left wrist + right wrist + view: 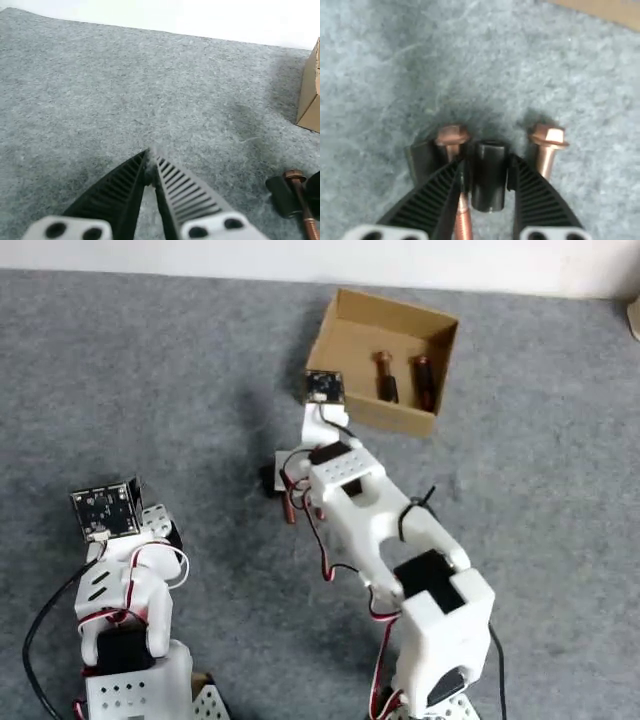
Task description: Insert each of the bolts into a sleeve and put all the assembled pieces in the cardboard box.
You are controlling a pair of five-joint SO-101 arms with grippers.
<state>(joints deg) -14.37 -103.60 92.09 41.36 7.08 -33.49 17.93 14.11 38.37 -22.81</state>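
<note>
- Right tool (487,176): its jaws are still part open at the two sides of a black sleeve (489,155), which rests on the desk (180,390) near the box (390,416). The jaws lie across the barrel, so both ends of the bore are clear, presumably so that a bolt can enter.
- Bolt (452,136): it lies on the desk touching a second sleeve (422,162), and its shank runs under one jaw. It appears to lie beside that sleeve rather than inside it, though this is not certain.
- Second bolt (547,145): it lies loose on the far side of the sleeve between the jaws, just outside the other jaw. Its shank runs roughly parallel to the sleeve, which would make it easy to pick up along its length.
- Left tool (148,162): its jaws are closed tip to tip on nothing, low over the bare desk and well apart from the box. The parts cluster lies off to one side of it, so this arm is judged to be idle and free to fetch a bolt.
- Box: two assemblies (386,377) (424,382) lie side by side on its floor, each a bolt seated in a sleeve. The box sits at the far side of the desk, just beyond the right arm.
- Stage (a judgement): two pieces are done and two pairs remain. Gripping the sleeve comes next, then mating a bolt with it.
</note>
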